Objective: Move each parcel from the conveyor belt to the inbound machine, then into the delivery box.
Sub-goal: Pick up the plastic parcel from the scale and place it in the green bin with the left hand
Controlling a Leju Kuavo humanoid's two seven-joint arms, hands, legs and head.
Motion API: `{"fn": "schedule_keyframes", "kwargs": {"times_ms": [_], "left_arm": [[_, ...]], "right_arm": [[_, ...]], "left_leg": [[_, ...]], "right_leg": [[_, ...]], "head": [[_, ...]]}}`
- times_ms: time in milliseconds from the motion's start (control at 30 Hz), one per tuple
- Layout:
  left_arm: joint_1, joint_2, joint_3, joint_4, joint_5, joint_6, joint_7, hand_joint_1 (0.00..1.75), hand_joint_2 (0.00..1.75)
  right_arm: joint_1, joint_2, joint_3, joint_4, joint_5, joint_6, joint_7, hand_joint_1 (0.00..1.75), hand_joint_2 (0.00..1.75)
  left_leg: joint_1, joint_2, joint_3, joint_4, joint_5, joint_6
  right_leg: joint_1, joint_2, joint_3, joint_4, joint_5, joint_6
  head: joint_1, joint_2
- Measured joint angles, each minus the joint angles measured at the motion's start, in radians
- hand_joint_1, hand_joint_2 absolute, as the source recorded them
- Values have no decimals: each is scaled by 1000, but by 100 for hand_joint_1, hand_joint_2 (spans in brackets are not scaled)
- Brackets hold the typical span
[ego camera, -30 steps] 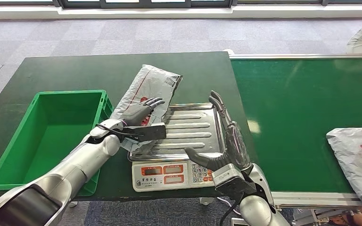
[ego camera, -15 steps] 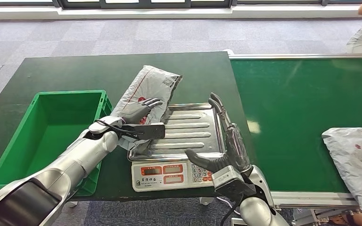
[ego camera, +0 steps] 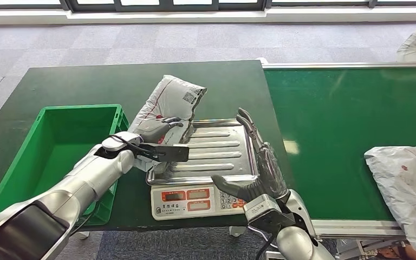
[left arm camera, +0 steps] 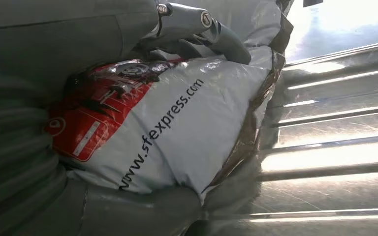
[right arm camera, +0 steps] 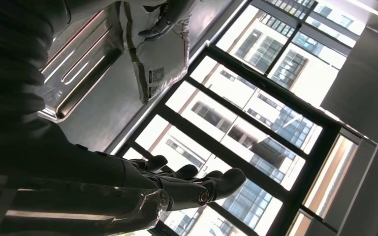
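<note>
Silver arms, grey left hand (ego camera: 160, 129), seemingly glossy dark right hand (ego camera: 260, 165).

We are looking at a parcel sorting station set up inside an office-like hall. A green conveyor belt (ego camera: 352, 130) is carrying a courier bag (ego camera: 406, 189), an electronic weighing scale (ego camera: 206, 162) is sitting on a dark green table (ego camera: 86, 86) beside a green plastic crate (ego camera: 59, 157), and grey carpet tiles (ego camera: 195, 40) are running toward tall windows (right arm camera: 256, 123).

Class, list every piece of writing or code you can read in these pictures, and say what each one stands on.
"www.sfexpress.com": on the white parcel held by the left hand.
Red logo patch on that parcel: unreadable.
QR code label on the parcel: too small.
Scale displays and keys: too small to read.
</note>
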Motion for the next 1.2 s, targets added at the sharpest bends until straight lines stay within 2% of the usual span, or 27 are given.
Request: {"fn": "schedule_keyframes", "kwargs": {"times_ms": [233, 533, 900, 1000, 1100, 1200], "left_arm": [[-2, 32, 0, -1, 2, 31, -1, 175, 175], [-2, 47, 0, -2, 2, 40, -1, 175, 175], [17, 79, 0, -29, 8, 99, -2, 175, 175], [25, 89, 3, -62, -4, 176, 7, 175, 175], [42, 113, 20, -139, -54, 319, 43, 175, 175], [68, 142, 74, -254, -102, 458, 74, 175, 175]], "right_arm": [[-12, -20, 16, 0, -21, 3, -5, 0, 175], [-13, -25, 23, 0, -22, 3, -5, 0, 175], [-9, -30, 36, -3, -31, 19, 0, 0, 175], [-17, -32, 37, -4, -44, 21, 12, 0, 175], [-20, -33, 37, -12, -49, 14, 21, 0, 175], [-20, -34, 38, -21, -52, 3, 29, 0, 175]], "left_leg": [[1, 0, 1, 0, 1, -1], [1, 0, 2, 0, 1, -1], [1, 1, 7, -1, 1, -2], [1, 1, 8, -1, 2, -2], [1, 1, 6, 0, 4, -3], [1, 0, 4, 0, 4, -3]], "right_leg": [[0, 0, 1, 0, 0, 0], [0, 0, 1, 0, 0, -1], [0, 2, 0, 0, 1, -2], [1, 2, -1, 0, 2, -2], [1, 2, -4, 1, 3, -3], [1, 1, -5, 1, 3, -3]], "head": [[0, 0], [0, 0], [0, 0], [0, 0], [0, 0], [0, 0]]}}
